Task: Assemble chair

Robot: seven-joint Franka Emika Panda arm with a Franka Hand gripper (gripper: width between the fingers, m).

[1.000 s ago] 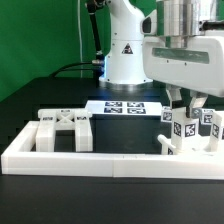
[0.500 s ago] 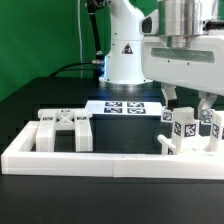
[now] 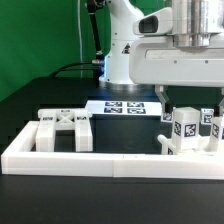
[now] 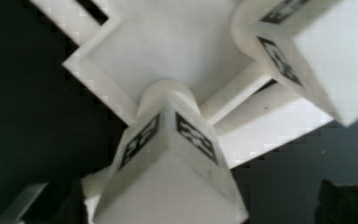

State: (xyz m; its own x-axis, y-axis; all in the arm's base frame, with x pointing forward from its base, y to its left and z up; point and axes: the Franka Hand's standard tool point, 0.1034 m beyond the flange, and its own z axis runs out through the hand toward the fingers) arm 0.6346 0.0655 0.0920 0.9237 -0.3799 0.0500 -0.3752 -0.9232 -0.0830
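Exterior camera faces the arm (image 3: 125, 45); wrist camera closely overlooks shared tagged parts (image 3: 188, 128) (image 4: 167, 140).

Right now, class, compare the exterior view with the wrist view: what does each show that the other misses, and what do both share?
Only the exterior view shows the arm's base, the marker board, the white fence around the work area, and a blocky chair part at that view's left. Only the wrist view looks straight down a tagged part, with flat white pieces crossing beneath it. Both share the tagged parts that the open gripper straddles.
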